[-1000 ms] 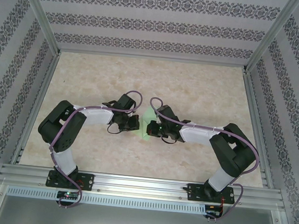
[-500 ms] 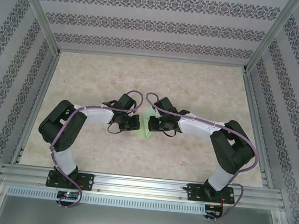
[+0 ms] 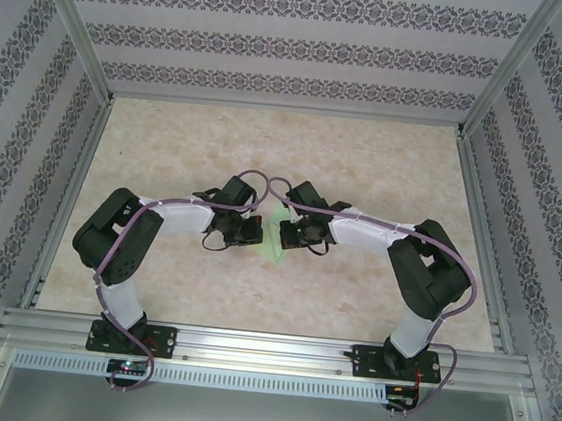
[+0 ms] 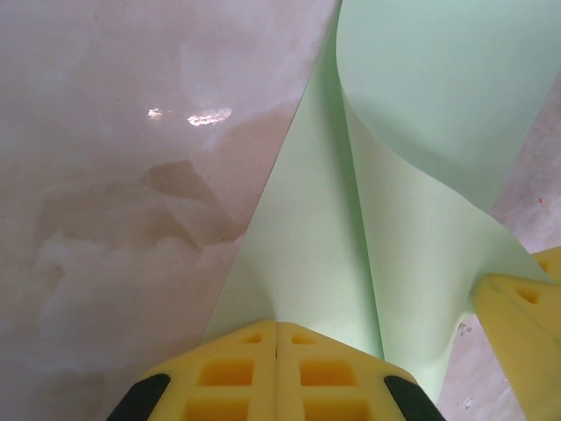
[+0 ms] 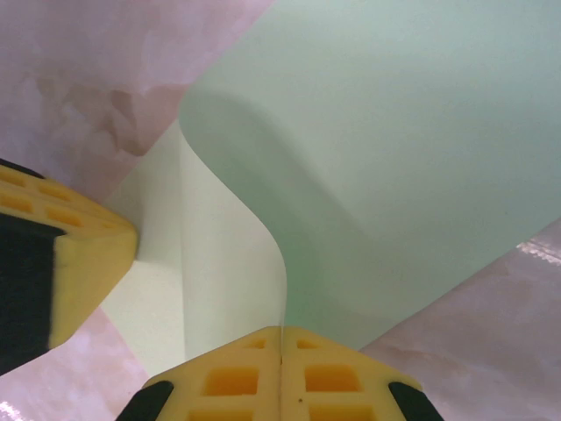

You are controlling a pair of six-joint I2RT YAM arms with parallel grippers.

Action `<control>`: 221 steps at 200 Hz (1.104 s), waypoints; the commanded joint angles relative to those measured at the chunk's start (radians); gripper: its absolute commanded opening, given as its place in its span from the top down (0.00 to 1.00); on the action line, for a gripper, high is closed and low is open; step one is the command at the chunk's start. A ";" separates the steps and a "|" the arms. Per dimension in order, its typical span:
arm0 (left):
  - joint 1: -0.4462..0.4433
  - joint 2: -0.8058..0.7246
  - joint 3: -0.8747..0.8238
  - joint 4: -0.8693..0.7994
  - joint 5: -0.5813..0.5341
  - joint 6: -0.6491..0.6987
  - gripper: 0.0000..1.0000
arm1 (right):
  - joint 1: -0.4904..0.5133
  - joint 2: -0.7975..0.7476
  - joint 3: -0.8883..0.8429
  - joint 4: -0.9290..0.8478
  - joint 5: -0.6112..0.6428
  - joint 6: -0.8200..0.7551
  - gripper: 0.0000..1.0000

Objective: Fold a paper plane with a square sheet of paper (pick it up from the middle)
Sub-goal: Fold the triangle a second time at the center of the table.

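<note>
Right gripper (image 5: 282,331) moved inward, bowing the thin pale green square sheet of paper (image 5: 421,132). Left gripper (image 4: 277,329) likewise pinched it, fingers together. Most folds apparently remained.

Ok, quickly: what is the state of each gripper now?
Left gripper: closed, pinching the paper.
Right gripper: closed, pinching the same paper.

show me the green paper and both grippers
green paper (image 4: 421,96), left wrist view, on its curled flap
left gripper (image 4: 277,335), left wrist view, seam between its shut fingertips
right gripper (image 5: 281,338), right wrist view, seam between its shut fingertips
</note>
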 commanded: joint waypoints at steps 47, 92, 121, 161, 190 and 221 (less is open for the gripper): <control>-0.008 0.025 0.016 -0.044 -0.024 0.031 0.93 | -0.009 0.027 0.042 -0.025 0.074 -0.034 0.98; -0.008 0.024 0.018 -0.045 -0.022 0.031 0.93 | -0.010 0.042 0.050 -0.024 0.078 -0.031 0.98; -0.009 0.022 0.022 -0.050 -0.021 0.033 0.93 | -0.005 0.037 0.045 -0.038 0.088 -0.022 0.98; -0.008 0.022 0.029 -0.051 -0.018 0.033 0.93 | -0.003 0.019 0.027 -0.019 0.073 -0.001 0.98; -0.008 0.020 0.032 -0.055 -0.019 0.034 0.93 | -0.002 0.036 0.031 -0.023 0.088 0.001 0.98; -0.008 0.020 0.036 -0.059 -0.017 0.039 0.93 | -0.001 0.060 0.037 -0.018 0.086 0.008 0.98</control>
